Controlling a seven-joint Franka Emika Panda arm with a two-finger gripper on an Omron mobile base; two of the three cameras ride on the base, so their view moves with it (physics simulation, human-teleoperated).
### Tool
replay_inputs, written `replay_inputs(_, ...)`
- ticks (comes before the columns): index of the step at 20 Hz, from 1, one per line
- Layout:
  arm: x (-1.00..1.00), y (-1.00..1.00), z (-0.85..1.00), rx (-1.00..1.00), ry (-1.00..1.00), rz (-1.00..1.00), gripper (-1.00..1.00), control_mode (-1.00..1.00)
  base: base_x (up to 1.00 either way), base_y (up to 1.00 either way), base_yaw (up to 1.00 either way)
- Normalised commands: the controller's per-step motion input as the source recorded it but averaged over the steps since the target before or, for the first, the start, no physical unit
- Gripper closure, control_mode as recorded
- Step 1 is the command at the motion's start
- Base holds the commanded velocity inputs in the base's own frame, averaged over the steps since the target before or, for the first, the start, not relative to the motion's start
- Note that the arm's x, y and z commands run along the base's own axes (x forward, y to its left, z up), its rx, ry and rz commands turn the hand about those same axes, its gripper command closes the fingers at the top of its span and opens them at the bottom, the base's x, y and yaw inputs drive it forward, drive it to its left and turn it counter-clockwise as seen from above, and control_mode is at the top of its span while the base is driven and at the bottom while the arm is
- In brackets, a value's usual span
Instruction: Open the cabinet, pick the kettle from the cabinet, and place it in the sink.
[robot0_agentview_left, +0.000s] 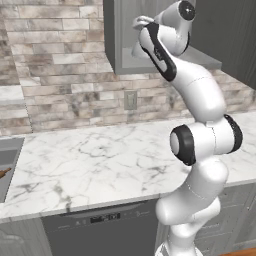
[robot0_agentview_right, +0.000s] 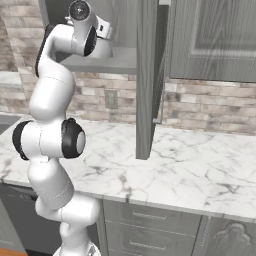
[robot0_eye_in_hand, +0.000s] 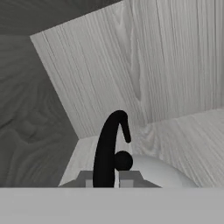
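Note:
The cabinet (robot0_agentview_left: 111, 35) is open, and its door (robot0_agentview_right: 146, 75) stands edge-on to the right of the arm. My hand (robot0_agentview_right: 102, 27) reaches in above the inner shelf (robot0_agentview_right: 120, 62). In the hand view the silver-grey kettle (robot0_eye_in_hand: 153, 173) sits on the shelf close to the back left corner. Its black arched handle (robot0_eye_in_hand: 107, 144) rises between the two fingertips of my gripper (robot0_eye_in_hand: 106, 180). The black lid knob (robot0_eye_in_hand: 123, 160) shows just right of the handle. The sink (robot0_agentview_left: 9, 156) lies at the far left edge of the counter.
A brown rolling pin (robot0_agentview_left: 4, 173) lies in the sink. The white marble counter (robot0_agentview_left: 110, 155) stretches below the cabinet, with a wall outlet (robot0_agentview_left: 130, 100) behind it. The dark dishwasher (robot0_agentview_left: 100, 230) sits under the counter. A closed cabinet door (robot0_agentview_right: 215, 35) hangs on the right.

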Motion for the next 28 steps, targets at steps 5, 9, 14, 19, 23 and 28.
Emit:
replay_inputs(5, -0.59, -0.01, -0.05, 0.1, -0.04, 0.0, 1.0, -1.0, 0.0, 0.0, 0.0)
replay_inputs(9, -0.67, -0.04, 0.0, 0.09, -0.05, 0.0, 1.0, -1.0, 0.0, 0.0, 0.0)
replay_inputs(14, -0.68, -0.04, 0.01, 0.03, -0.06, 0.0, 1.0, -1.0, 0.0, 0.0, 0.0)
replay_inputs(19, -0.69, -0.05, 0.03, 0.0, -0.05, 0.0, 1.0, -1.0, 0.0, 0.0, 0.0)
replay_inputs(23, -0.64, -0.12, 0.07, 0.0, -0.01, 0.0, 1.0, -1.0, 0.0, 0.0, 0.0)
replay_inputs(28, -0.68, -0.11, 0.08, 0.0, -0.02, 0.01, 1.0, -1.0, 0.0, 0.0, 0.0)
